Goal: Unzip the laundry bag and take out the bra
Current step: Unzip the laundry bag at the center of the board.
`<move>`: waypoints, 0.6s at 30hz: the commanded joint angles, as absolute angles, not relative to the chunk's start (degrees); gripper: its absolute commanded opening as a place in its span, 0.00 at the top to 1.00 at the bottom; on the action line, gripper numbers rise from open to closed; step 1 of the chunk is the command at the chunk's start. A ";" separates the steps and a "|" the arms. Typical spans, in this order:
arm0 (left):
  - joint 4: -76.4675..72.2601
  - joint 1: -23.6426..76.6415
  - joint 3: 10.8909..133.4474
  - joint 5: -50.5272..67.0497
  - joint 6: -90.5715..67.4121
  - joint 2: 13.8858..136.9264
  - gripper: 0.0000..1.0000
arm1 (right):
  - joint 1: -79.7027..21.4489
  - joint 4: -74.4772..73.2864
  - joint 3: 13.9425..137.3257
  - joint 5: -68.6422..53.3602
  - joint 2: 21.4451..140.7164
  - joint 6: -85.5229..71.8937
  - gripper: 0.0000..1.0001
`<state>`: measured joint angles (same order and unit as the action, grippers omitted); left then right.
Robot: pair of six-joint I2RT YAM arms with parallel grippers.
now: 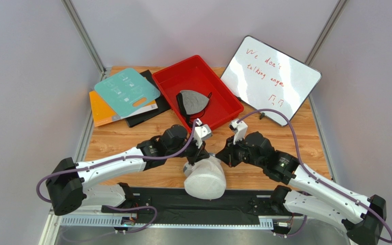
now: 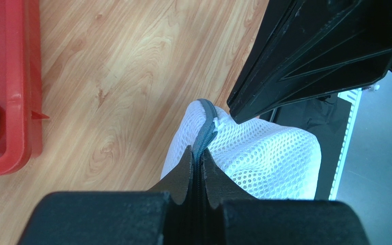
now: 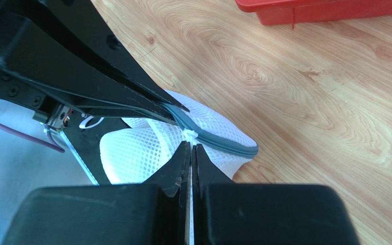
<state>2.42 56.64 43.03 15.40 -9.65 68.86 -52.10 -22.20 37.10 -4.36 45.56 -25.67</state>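
Round white mesh laundry bag [image 1: 205, 178] sits at the near centre edge of the wooden table [image 1: 131, 138], between left gripper [image 2: 199, 155] and right gripper [image 3: 191, 148]. Behind it, a red plastic tray [image 1: 158, 82] holds a grey fabric bra [image 1: 192, 101]. A framed whiteboard [image 1: 272, 76] leans to the tray's right, and stacked flat coloured boards [image 1: 126, 92] lie to its left.

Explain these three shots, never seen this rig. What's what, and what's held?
Two robot arms are bolted at the near table edge, each ending in a two-finger gripper. The wide picture looks down from above and behind them. The other two come from a camera on each wrist, so the black prongs there are that arm's own fingers.

On the wooden table are a red tray holding a grey bra, a whiteboard, flat coloured boards and a white mesh laundry bag.

The left gripper is shut on the bag's grey zipper band. The right gripper is shut at its white zipper pull. The zip looks closed and the contents are hidden.
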 commanded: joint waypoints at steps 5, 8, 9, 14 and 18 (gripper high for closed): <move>1.93 56.43 42.46 13.10 -7.65 64.08 1.00 | -51.86 -23.47 36.39 2.29 44.91 -25.58 1.00; 2.02 56.43 41.58 13.01 -7.65 62.41 1.00 | -50.80 -23.47 36.21 2.28 45.26 -25.58 1.00; 1.85 56.43 41.31 13.09 -7.65 62.05 1.00 | -50.45 -23.38 36.12 2.11 45.35 -25.49 1.00; 1.32 56.34 38.94 12.66 -7.65 59.07 1.00 | -50.10 -22.85 36.04 2.02 45.70 -25.40 1.00; -1.56 55.81 36.22 11.87 -8.00 57.13 1.00 | -49.75 -22.94 36.47 2.28 45.62 -25.22 1.00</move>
